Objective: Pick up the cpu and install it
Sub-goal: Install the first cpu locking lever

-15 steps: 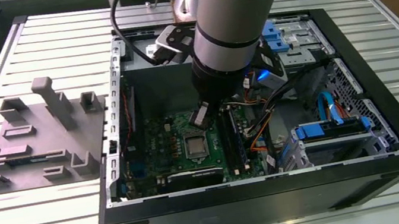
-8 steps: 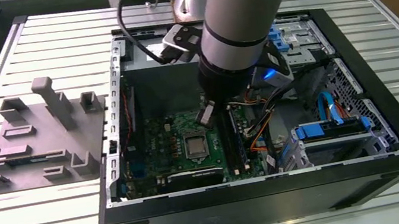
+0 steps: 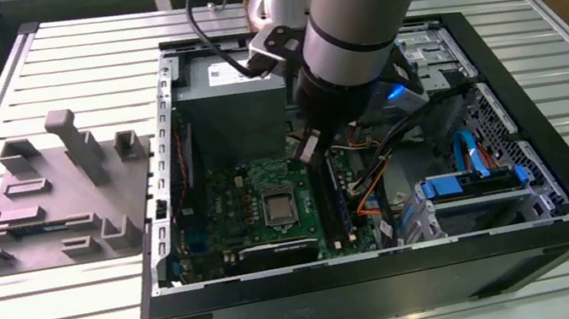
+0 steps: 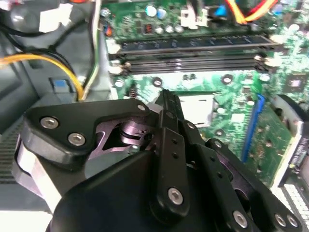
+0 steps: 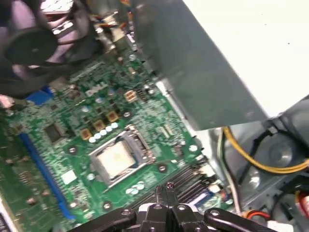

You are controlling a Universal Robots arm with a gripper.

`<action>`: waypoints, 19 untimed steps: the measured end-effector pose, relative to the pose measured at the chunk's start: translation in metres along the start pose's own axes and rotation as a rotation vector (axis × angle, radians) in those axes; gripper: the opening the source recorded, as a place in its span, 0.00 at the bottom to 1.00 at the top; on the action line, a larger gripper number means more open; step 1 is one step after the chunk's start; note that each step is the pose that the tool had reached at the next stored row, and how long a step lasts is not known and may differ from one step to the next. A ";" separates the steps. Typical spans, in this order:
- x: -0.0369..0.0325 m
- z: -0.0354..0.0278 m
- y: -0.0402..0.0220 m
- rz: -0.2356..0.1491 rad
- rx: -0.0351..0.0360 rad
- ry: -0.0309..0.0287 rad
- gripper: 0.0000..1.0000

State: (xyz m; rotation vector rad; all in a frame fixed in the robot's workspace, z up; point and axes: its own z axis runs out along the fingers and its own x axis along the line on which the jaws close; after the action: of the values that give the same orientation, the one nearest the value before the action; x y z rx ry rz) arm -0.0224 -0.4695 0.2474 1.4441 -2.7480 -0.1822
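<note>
gripper (image 3: 310, 151): pincer pressed together, empty | cpu (image 3: 278, 205): in socket (image 5: 136, 139), at gripper's 7 o'clock, exterior view | risk: tips drop, gouge memory slots (image 4: 193, 54)

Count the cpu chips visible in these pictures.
1. The cpu lies in the socket on the motherboard, ahead of the gripper; the arm may hide others in the case.

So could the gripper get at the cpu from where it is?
Probably yes: the cpu lies bare in its socket, nothing over it, and the gripper hangs just above the motherboard beside it. Cables and the grey box stand aside.
</note>
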 end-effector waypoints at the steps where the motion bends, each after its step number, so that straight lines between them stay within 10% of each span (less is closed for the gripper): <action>1: -0.0032 0.0002 0.0008 0.000 0.0000 0.0000 0.10; 19: -0.0192 0.0145 0.0170 -0.004 -0.0029 -0.0038 0.10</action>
State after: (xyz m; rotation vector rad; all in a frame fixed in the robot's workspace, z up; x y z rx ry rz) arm -0.0266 -0.4429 0.2355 1.4504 -2.7468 -0.1891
